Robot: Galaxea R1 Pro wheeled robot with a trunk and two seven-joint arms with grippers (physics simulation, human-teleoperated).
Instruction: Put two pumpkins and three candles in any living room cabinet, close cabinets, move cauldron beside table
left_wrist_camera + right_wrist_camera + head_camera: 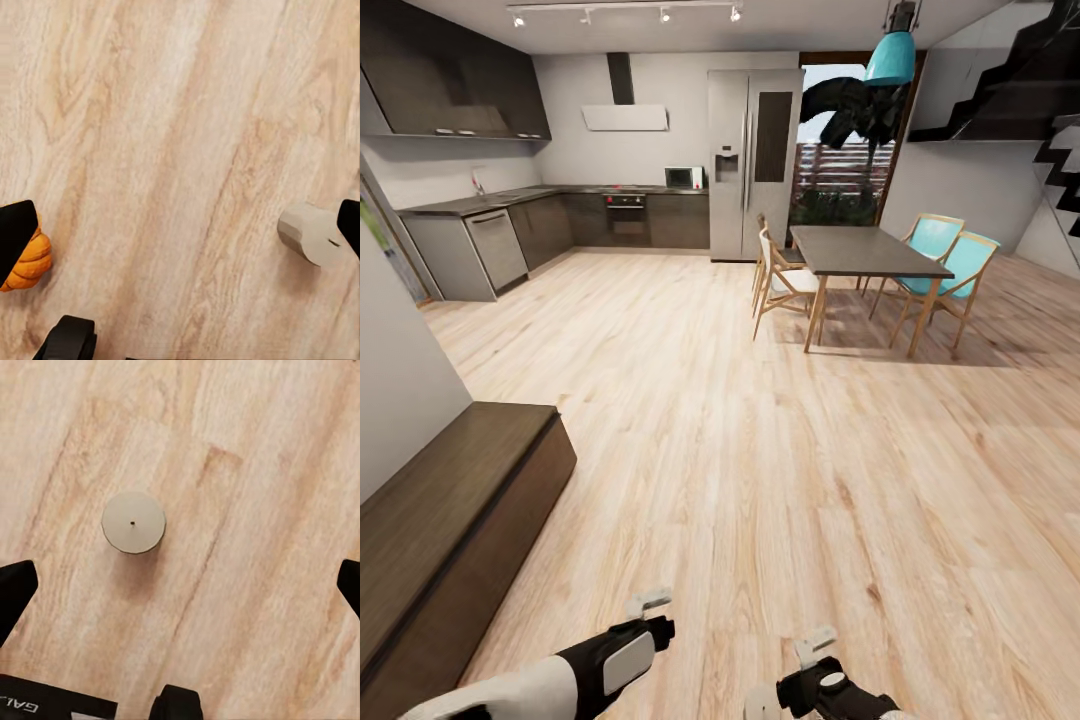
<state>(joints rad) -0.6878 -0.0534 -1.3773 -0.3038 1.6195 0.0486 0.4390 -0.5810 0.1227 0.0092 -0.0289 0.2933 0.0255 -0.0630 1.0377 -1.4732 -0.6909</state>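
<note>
Head view: pale plank floor (760, 480), kitchen behind, dark cabinet (450, 520) left; both end effectors spread, empty.

Floor (760, 450) pale grained wood, matt; cabinet (450, 500) dark wood.

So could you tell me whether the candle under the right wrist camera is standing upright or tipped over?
Upright: the candle stands on the wood floor, its flat round top and wick facing straight up at the camera.
</note>
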